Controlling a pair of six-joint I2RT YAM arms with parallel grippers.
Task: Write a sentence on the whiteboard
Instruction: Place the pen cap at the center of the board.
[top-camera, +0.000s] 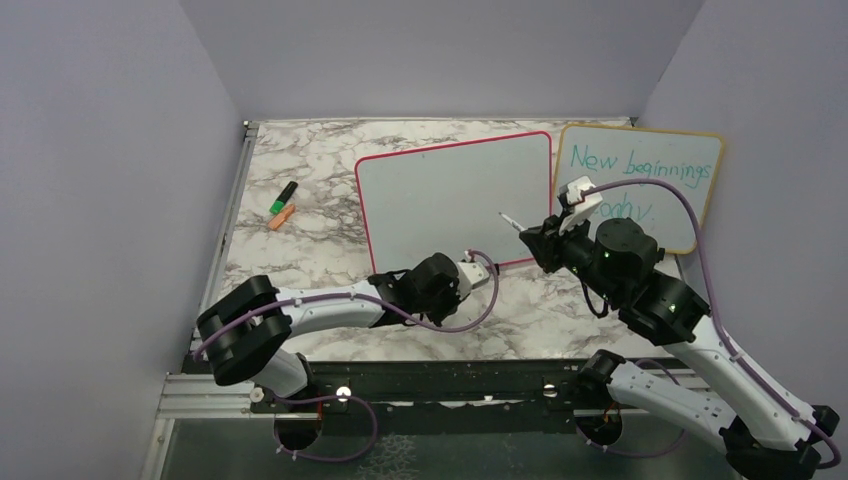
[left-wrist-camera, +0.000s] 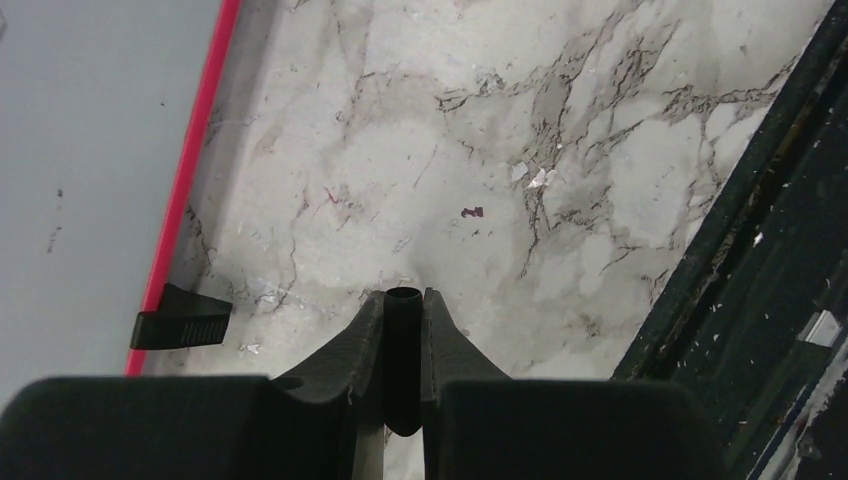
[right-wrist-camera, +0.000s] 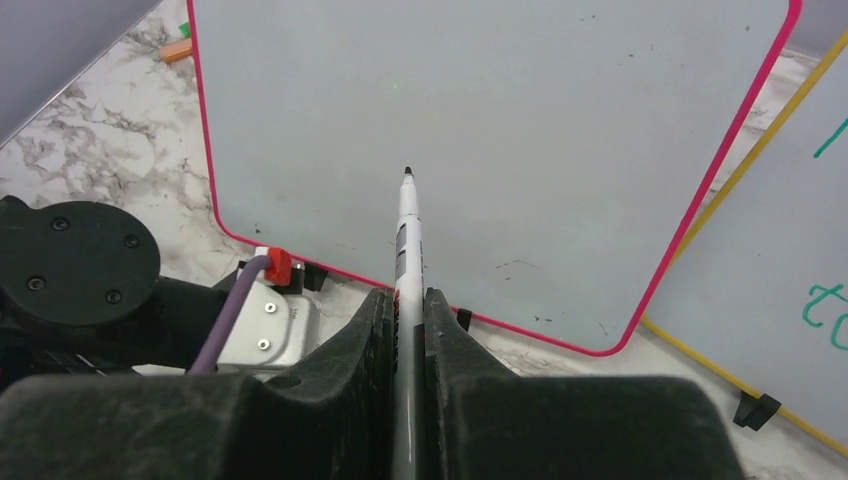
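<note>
The red-framed whiteboard (top-camera: 455, 200) lies on the marble table and its surface is blank; no black sentence shows on it. My right gripper (top-camera: 532, 238) is shut on a white marker (right-wrist-camera: 407, 220) with its cap off. The marker's black tip points at the lower middle of the whiteboard (right-wrist-camera: 500, 100), and I cannot tell whether it touches. My left gripper (left-wrist-camera: 404, 297) is shut on a black marker cap (left-wrist-camera: 403, 350), low over the marble just in front of the whiteboard's near red edge (left-wrist-camera: 190, 160). In the top view the left gripper (top-camera: 490, 272) sits at the board's near edge.
A yellow-framed board (top-camera: 640, 175) with teal writing lies right of the whiteboard, also in the right wrist view (right-wrist-camera: 790, 250). A green marker (top-camera: 286, 195) and an orange marker (top-camera: 281, 217) lie at the left. A black rail (left-wrist-camera: 760, 250) borders the table's near edge.
</note>
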